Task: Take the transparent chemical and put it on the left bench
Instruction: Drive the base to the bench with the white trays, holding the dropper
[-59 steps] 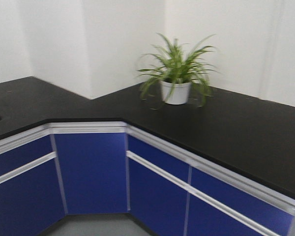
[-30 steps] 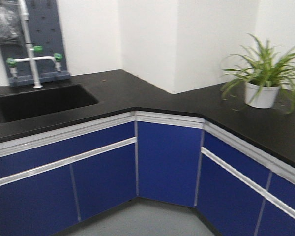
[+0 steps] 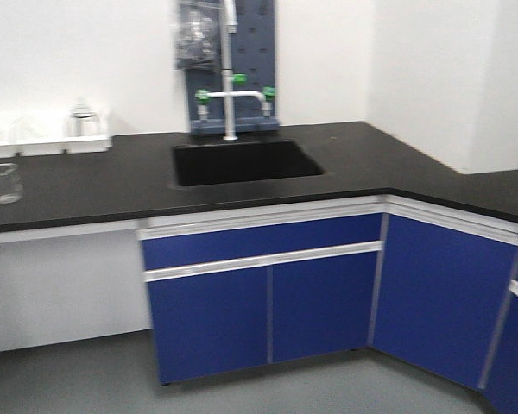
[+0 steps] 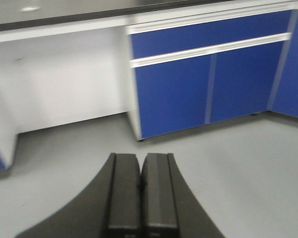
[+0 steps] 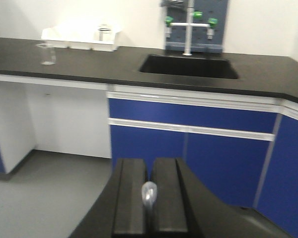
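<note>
Blue lab cabinets line the room. Left gripper fingers press together; right gripper pinches a small clear bulb. Beyond, the transparent chemical stands upright on the left bench, near white bins, left of the sink.

I see the bench as matt black, the beaker as clear glass, the bins as white plastic. The cabinet doors look smooth blue with a faint sheen. My left gripper and right gripper are matt black; the dropper looks translucent and glossy.
</note>
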Controlling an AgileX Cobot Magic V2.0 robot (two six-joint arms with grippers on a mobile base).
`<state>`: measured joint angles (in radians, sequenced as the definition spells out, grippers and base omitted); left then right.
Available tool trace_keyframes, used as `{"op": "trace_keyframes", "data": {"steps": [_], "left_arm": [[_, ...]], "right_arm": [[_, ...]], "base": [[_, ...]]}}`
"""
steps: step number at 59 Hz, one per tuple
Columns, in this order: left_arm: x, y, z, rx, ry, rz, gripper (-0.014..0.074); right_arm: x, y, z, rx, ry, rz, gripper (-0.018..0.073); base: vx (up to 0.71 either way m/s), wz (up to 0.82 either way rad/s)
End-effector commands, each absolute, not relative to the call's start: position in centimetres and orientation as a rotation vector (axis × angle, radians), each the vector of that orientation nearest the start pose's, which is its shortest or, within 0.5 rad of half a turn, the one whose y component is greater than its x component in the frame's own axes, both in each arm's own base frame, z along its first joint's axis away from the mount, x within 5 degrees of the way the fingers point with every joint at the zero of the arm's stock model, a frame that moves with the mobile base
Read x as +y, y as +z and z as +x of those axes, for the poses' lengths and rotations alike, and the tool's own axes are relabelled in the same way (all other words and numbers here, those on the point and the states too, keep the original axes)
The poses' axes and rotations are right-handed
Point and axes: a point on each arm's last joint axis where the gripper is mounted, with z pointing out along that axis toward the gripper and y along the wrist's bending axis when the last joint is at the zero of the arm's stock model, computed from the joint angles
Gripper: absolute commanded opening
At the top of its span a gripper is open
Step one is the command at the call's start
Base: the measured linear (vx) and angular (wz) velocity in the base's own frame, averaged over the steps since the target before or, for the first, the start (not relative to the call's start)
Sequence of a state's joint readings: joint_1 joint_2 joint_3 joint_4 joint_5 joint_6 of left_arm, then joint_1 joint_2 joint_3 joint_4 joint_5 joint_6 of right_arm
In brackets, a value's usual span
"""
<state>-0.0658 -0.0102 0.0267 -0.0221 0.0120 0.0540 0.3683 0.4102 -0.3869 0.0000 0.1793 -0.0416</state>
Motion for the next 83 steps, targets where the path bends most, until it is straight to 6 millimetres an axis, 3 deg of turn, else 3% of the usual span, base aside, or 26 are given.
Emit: {"op": "trace_keyframes", "data": {"steps": [1, 83], "left_arm": [[-0.36, 20.63, 5.5, 1.429, -0.035, 0.064, -0.0003], [-0.36, 20.63, 5.5, 1.429, -0.035, 0.064, -0.0003]], "right_arm": [[3.45, 31.5, 8.97, 1.552, 0.25, -0.327, -0.0003], [3.45, 31.52, 8.97, 1.55, 0.25, -0.326, -0.0003]], "base": [[-0.1, 0.64], [0.03, 0.45]]}}
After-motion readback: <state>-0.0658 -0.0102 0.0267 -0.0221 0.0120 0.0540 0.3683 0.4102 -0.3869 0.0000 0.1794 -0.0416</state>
